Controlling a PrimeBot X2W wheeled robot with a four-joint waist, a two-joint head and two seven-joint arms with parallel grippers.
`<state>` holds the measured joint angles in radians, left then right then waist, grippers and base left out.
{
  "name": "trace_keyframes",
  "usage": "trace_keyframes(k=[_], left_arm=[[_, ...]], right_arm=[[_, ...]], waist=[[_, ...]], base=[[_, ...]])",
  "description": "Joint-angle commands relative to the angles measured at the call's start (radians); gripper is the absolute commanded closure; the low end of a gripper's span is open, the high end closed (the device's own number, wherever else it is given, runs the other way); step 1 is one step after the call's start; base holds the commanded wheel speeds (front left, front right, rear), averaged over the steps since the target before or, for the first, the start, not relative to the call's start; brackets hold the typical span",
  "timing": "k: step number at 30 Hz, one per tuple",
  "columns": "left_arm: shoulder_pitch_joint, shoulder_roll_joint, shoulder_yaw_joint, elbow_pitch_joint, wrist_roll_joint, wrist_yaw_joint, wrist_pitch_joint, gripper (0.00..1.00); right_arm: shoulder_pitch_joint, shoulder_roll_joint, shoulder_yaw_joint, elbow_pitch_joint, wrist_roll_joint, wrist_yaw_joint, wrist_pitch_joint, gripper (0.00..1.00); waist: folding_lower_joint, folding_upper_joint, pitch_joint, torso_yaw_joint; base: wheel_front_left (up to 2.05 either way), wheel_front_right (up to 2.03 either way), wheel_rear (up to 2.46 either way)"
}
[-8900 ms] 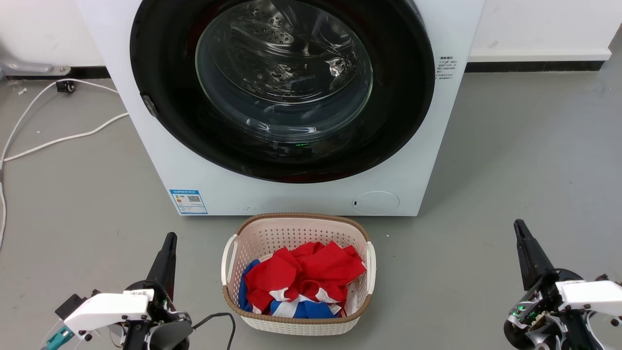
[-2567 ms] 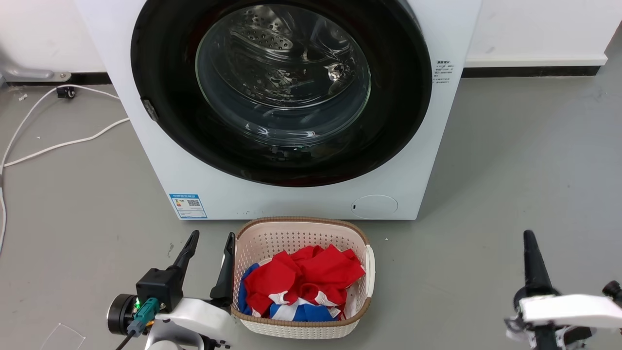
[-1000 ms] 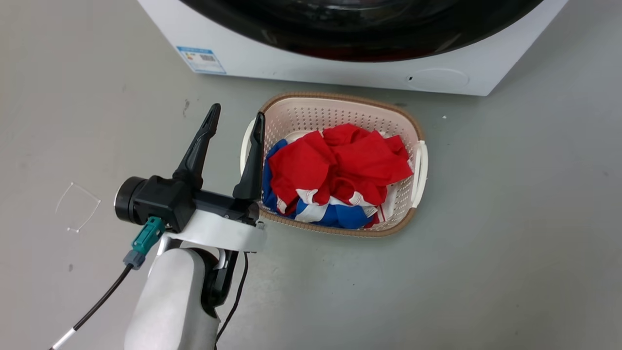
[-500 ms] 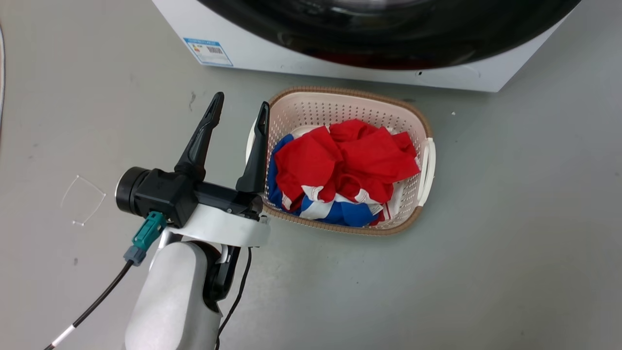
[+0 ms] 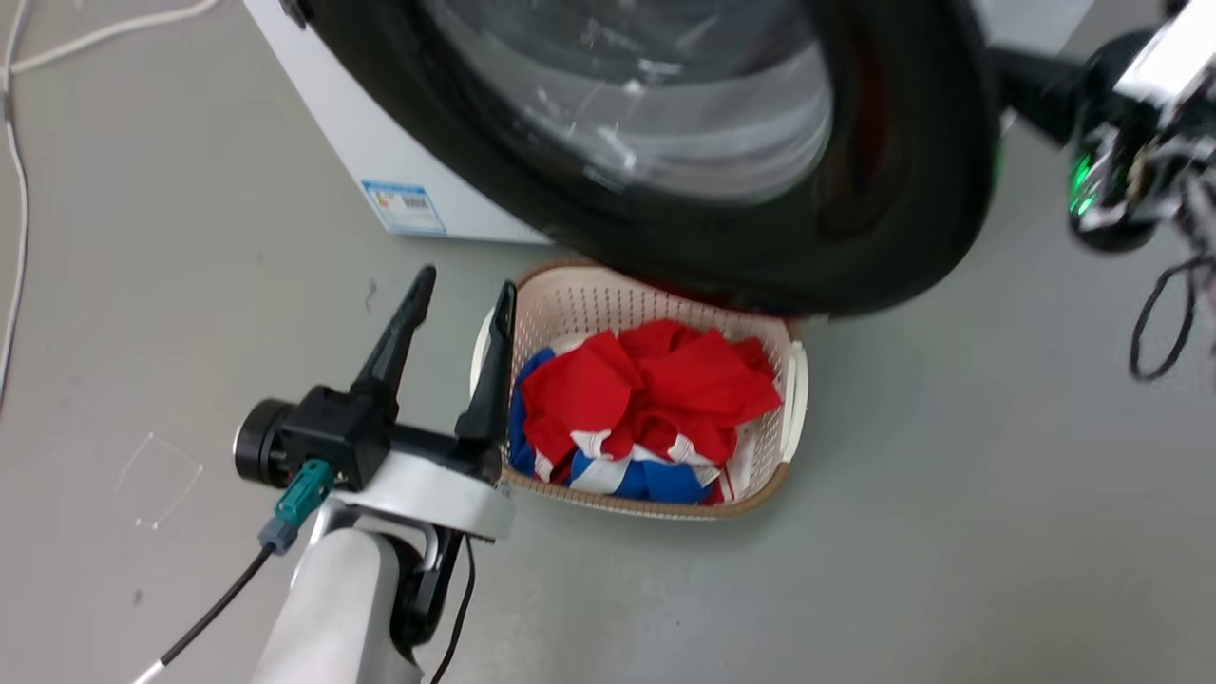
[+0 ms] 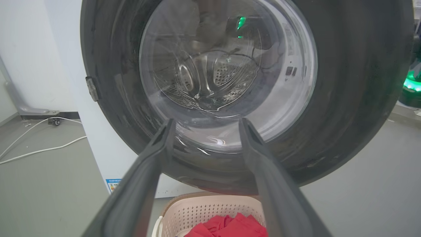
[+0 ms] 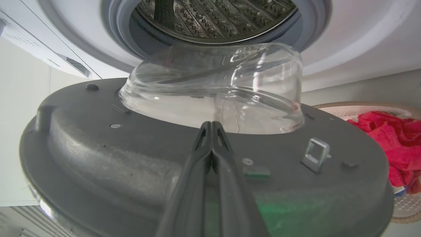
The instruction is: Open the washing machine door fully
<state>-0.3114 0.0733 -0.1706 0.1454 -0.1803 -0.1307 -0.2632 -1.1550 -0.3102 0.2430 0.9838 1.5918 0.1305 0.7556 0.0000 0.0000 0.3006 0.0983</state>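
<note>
The washing machine door (image 5: 893, 209) stood partly open, hinged on the robot's left side of the washing machine (image 5: 323, 123), its free edge hanging over the far rim of the basket (image 5: 796, 380) of red and blue clothes (image 5: 665, 389) on the floor (image 5: 950, 532).

In its wrist view the right claw (image 7: 210, 126) was behind the door with its two fingers pressed together and nothing between them; the tips pointed at the grey inner face just below the glass bowl (image 7: 213, 82), though I could not tell whether they touched. Beyond it showed the steel drum (image 7: 213, 19) and the blue-grey gasket (image 7: 125, 36); a small metal latch loop (image 7: 316, 153) sat near the door's free edge.

The left claw (image 5: 467, 280) hung low with its fingers spread apart and holding nothing, just beside the basket's left handle.

The door looked rigid and fairly heavy, likely to swing only along its hinge arc; the glossy black front seemed too slick to pinch, and the glass too fragile to lean on. The better contact was probably the dull inner face or the thick rim near the free edge, farthest from the hinge, pushed outward and leftward. The left claw appeared near that swing path; it might need to clear.
</note>
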Motion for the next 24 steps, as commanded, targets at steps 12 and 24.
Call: trace_keyframes(k=[12, 24], left_arm=[[0.106, 0.014, -0.012, 0.054, -0.018, 0.000, -0.002, 0.00], [0.166, 0.015, -0.029, 0.087, -0.042, 0.000, -0.002, 0.00]], right_arm=[[0.253, 0.108, 0.011, -0.090, 0.055, 0.000, 0.041, 1.00], [0.407, 0.221, 0.065, -0.180, 0.044, 0.000, 0.022, 1.00]], waist=[[0.0000, 0.0000, -0.175, -0.028], [0.0000, 0.0000, -0.253, -0.042]], base=[[0.00, 0.00, 0.00], [0.00, 0.00, 0.00]])
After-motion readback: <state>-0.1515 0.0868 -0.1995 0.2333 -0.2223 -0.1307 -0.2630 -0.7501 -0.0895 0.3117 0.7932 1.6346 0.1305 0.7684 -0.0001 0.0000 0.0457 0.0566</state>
